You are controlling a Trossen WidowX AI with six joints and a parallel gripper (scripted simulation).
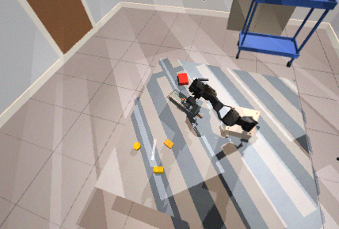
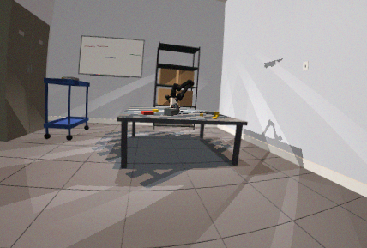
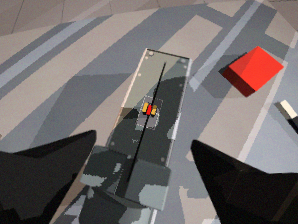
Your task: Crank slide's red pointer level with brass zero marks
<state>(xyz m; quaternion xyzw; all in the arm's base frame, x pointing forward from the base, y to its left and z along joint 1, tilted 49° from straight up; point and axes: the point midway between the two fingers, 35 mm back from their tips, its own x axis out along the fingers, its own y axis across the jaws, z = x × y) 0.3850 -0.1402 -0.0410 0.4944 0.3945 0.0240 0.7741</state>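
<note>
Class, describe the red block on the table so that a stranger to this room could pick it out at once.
Start at the striped table where the black arm stands. Just beyond the long grey crank machine that the arm reaches over, off its far end, lies the red block. It is the only large plain red piece; most of the other loose pieces are yellow or orange.

the crank is cut off below.

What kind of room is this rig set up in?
Probably a workshop or lab storeroom: a metal table on a tiled floor, a whiteboard, a blue cart, and a black shelf rack holding cardboard boxes.
</note>
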